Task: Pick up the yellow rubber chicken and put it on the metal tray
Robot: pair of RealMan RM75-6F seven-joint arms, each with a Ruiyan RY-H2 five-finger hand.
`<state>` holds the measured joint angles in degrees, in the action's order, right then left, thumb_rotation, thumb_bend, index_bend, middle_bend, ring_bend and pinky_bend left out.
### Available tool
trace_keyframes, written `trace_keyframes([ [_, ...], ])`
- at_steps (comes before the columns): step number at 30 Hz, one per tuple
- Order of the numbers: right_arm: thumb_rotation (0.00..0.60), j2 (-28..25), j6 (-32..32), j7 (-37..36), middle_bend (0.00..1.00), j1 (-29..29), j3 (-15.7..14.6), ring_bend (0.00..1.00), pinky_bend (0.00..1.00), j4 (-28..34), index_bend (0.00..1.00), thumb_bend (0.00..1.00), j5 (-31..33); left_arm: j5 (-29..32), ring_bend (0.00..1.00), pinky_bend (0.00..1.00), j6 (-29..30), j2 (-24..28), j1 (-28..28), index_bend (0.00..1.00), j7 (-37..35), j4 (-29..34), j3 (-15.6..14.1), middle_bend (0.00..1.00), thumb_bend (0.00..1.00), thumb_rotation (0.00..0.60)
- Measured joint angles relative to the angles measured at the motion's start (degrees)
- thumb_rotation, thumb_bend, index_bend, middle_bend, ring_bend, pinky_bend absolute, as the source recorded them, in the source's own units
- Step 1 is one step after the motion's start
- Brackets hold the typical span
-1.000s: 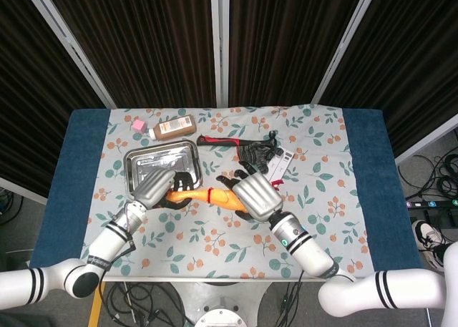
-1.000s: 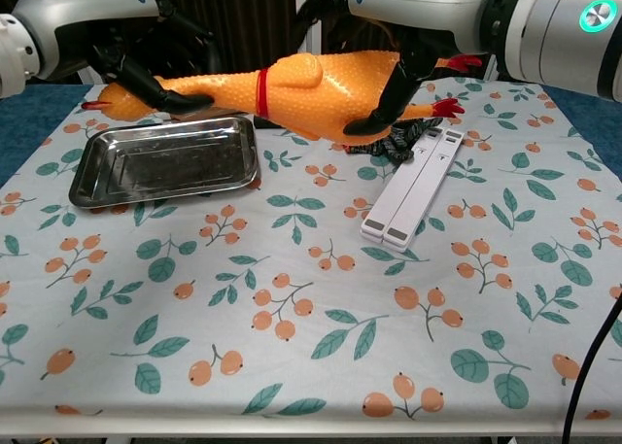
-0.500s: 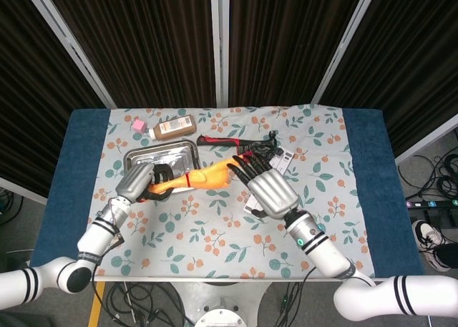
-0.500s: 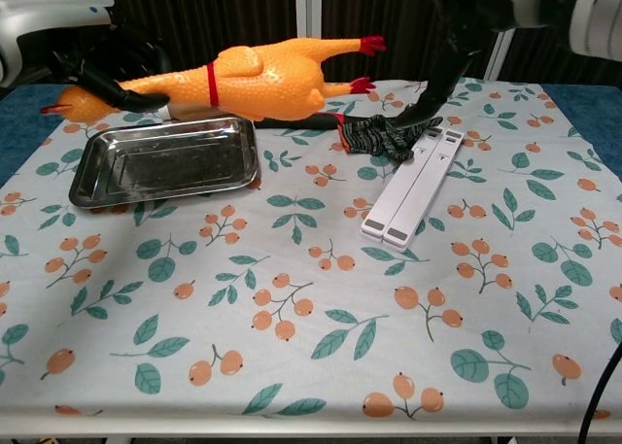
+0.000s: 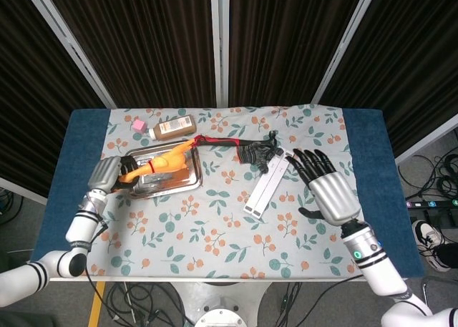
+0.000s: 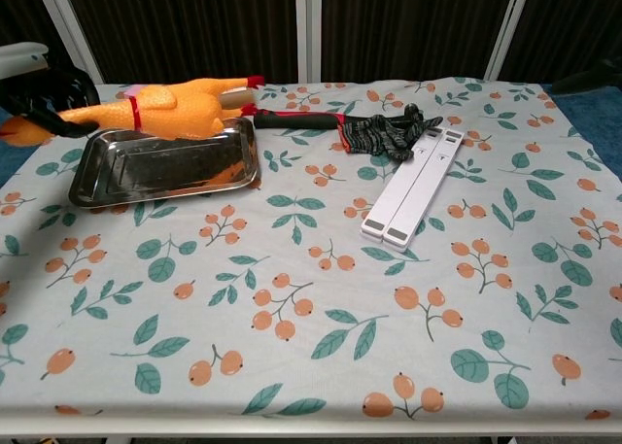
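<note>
Left hand (image 5: 106,174) grips rubber chicken (image 5: 159,162) over tray (image 5: 187,184); right hand (image 5: 328,189) spread, empty.

The left hand (image 5: 107,173) sits out at the left side of the head view, its silver back facing up and its dark fingers (image 5: 127,164) curled toward the middle, closed around the head end of the yellow rubber chicken (image 5: 163,161). Its forearm runs down and to the left to the bottom corner, the white upper arm bending in along the lower edge. In the chest view only the fingers and a bit of white casing show at the far left (the rest is cut off by the frame edge). The right hand (image 5: 325,187) hovers at the right side, palm down, its dark fingers (image 5: 306,162) spread apart and pointing away from the robot, holding nothing. Its wrist and forearm slant down to the lower right corner.
</note>
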<state>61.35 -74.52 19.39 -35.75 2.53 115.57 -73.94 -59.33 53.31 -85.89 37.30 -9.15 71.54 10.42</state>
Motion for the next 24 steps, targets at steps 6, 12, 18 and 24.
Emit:
trace_keyframes([
  [6, 0.6, -2.7, -3.5, -6.7, 0.0, 6.0, -1.4, 0.0, 0.0, -3.3, 0.0, 0.0, -2.3, -1.0, 0.49, 0.52, -0.1, -4.5, -0.9, 0.67, -1.1, -6.3, -0.1, 0.67, 0.61, 0.6],
  [12, 0.6, -4.2, -5.0, -11.0, 0.0, 9.4, -1.0, 0.0, 0.0, -5.4, 0.0, 0.0, -2.4, -1.5, 0.31, 0.44, -0.1, -6.1, -1.6, 0.42, -1.4, -7.6, 0.7, 0.45, 0.35, 0.6],
  [18, 0.6, -4.4, -4.6, -12.6, 0.0, 11.3, -0.1, 0.0, 0.0, -7.0, 0.0, 0.0, -2.3, -1.1, 0.17, 0.36, -0.1, -6.3, -2.0, 0.27, 0.6, -6.4, 1.2, 0.24, 0.21, 0.6],
  [24, 0.6, -4.1, -4.2, -13.6, 0.0, 12.3, 1.0, 0.0, 0.0, -7.8, 0.0, 0.0, -2.1, -0.2, 0.13, 0.29, -0.1, -6.0, -2.3, 0.22, 3.4, -4.5, 1.7, 0.16, 0.16, 0.6],
])
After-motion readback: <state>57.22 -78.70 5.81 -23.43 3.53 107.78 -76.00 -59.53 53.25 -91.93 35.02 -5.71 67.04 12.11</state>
